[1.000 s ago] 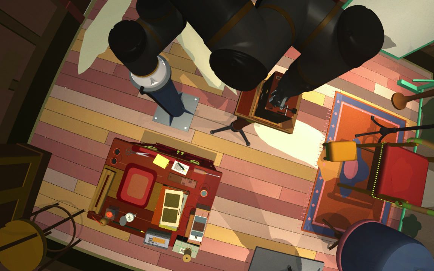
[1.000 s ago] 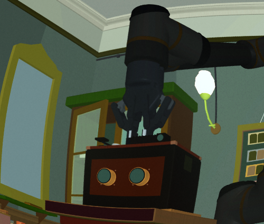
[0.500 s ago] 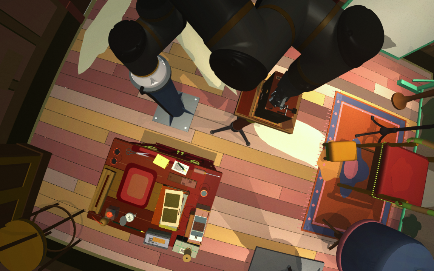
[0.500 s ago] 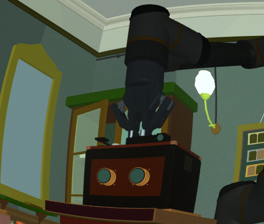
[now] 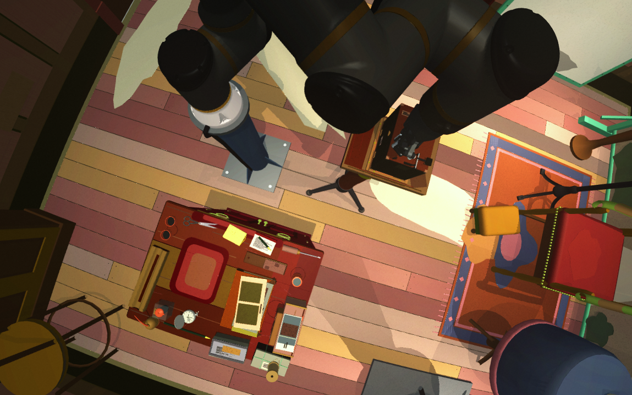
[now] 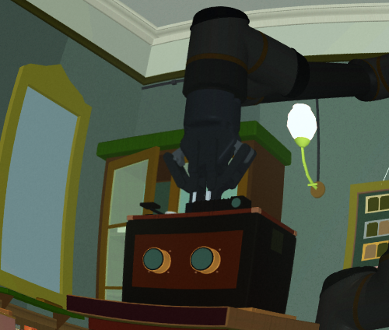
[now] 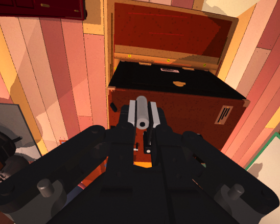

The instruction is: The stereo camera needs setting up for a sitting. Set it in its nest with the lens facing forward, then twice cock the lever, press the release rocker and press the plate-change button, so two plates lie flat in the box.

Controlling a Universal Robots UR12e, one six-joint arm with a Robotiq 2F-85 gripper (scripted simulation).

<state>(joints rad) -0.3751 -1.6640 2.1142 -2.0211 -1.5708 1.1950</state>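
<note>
My gripper [image 7: 142, 116] points straight down onto the top of the stereo camera [image 6: 204, 257], and its two pale finger pads sit on either side of a grey ribbed cylinder [image 7: 141, 111], the lever's handle. The camera is a dark box with a red-brown front and two brass-ringed lenses [image 6: 181, 260], standing on its wooden tripod platform [image 5: 388, 152]. A small black lever arm [image 6: 150, 206] and a round knob [image 6: 236, 202] stick up from the camera's top beside my fingers [image 6: 202, 194]. The plates inside are hidden.
The platform's hinged red lid [image 7: 169, 28] lies open beyond the camera. My arm's pedestal [image 5: 247, 147] stands left of the tripod, a red work table [image 5: 225, 275] with trays and tools lies nearer, and a rug with a red chair [image 5: 578, 255] sits to the right.
</note>
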